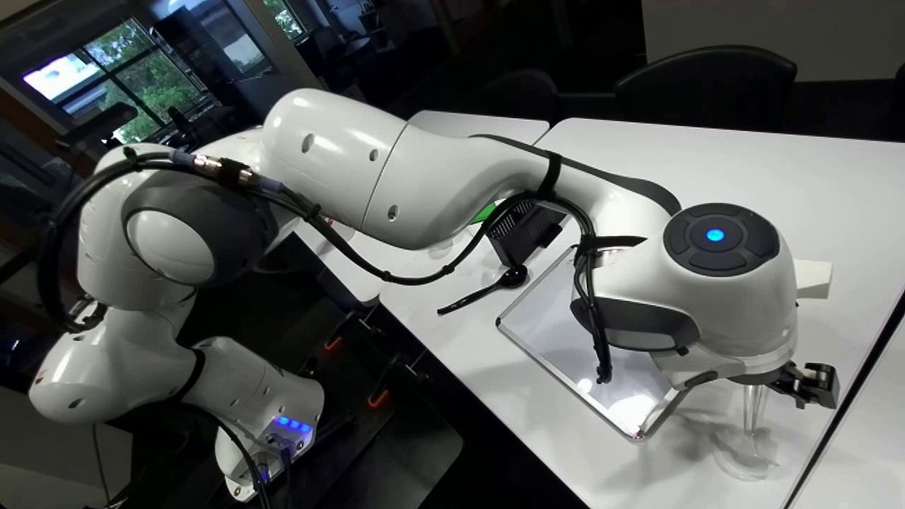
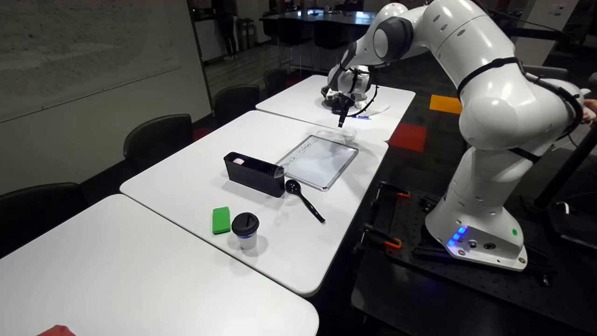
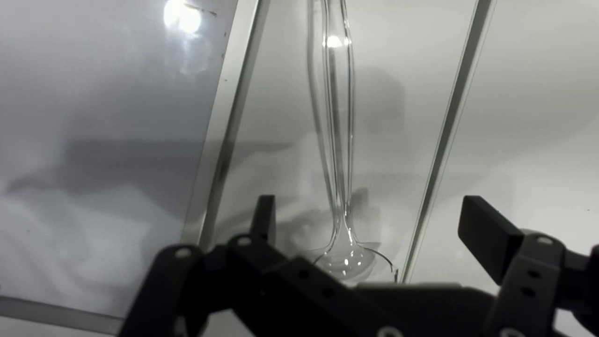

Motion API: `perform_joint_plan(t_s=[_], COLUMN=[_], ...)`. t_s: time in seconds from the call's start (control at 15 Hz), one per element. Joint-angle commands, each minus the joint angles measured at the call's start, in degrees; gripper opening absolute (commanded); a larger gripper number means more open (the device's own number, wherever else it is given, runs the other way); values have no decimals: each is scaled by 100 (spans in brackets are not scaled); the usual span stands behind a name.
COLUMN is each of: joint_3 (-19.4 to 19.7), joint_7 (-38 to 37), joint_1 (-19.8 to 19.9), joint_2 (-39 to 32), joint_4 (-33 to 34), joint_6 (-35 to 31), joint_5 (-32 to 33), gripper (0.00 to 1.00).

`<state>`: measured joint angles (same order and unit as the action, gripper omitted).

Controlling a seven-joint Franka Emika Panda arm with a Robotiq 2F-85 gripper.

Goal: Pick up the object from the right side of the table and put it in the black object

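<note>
Black chairs [image 2: 161, 140] line one long edge of the worktop [image 2: 186, 172], a pale wall [image 2: 93, 130] behind them; patches [image 2: 408, 136] of red and orange lie on the dark floor [image 2: 433, 126] off the opposite long edge. Beyond the far short edge, stools [image 2: 291, 31] stand at a table [image 2: 336, 20]. In an exterior view, foliage [image 1: 155, 92] shows through a bright window [image 1: 113, 74] well past the worktop; the room is dim.

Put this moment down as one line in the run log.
fingers: open, above table | clear piece: on table beside whiteboard, not yet grasped | black bin: holds pale item | phase: likely pre-grasp
</note>
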<state>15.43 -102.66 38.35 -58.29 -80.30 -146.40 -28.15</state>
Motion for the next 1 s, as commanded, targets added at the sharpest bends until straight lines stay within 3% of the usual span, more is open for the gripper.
perform_joint_plan(t_s=[0.0, 0.93], joint_3=[-263, -251], joint_7=[-14, -196], joint_1=[308, 323], joint_2=[-260, -1186], joint_4=[502, 1486], joint_6=[324, 237], joint_5=[-75, 160], gripper=[100, 100])
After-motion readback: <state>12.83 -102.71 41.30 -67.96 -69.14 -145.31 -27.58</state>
